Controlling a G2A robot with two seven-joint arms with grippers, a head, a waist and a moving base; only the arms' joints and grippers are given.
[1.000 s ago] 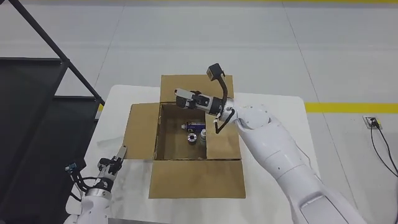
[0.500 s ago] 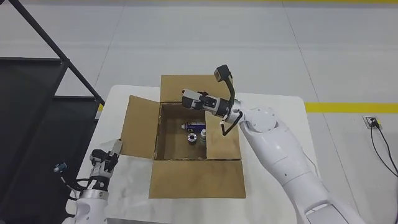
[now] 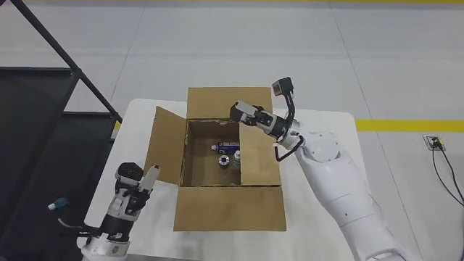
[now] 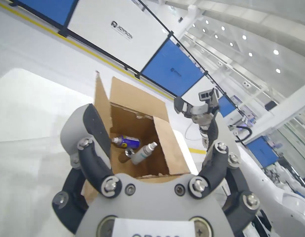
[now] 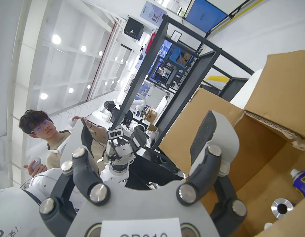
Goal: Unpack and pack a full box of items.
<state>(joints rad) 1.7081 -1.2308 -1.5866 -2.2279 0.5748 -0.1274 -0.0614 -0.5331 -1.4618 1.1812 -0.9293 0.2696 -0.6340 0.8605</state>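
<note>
Box (image 3: 228,210) partly open for access: right end effector (image 3: 239,109) spread above its far edge, left end effector (image 4: 151,115) spread alongside.

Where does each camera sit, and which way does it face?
Top view: overhead, looking down on the table and open box; left gripper and right gripper show.
Left wrist view: behind the left gripper, facing into the box between its fingers.
Right wrist view: behind the right gripper, at the box's edge, facing the room.
Both wrist views share the blue can.
</note>
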